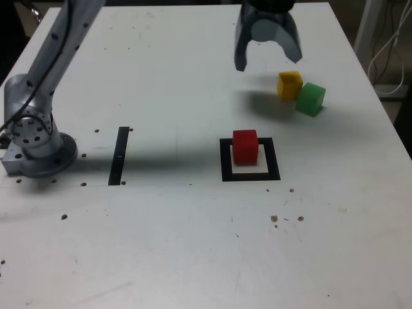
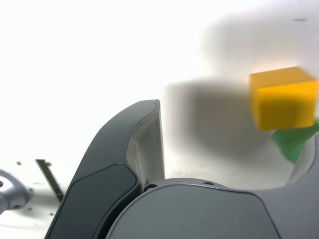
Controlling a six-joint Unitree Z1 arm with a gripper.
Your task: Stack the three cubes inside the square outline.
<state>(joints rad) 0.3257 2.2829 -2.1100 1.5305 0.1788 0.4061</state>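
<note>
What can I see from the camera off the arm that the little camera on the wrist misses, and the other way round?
Only the exterior view shows the red cube sitting in the square outline, and a long stretch of the arm.

Only the wrist view gives a close look at the inner face of one of the fingers of the open gripper.

Both show the yellow cube with the green cube close beside it, the black strip, and the white table.
</note>
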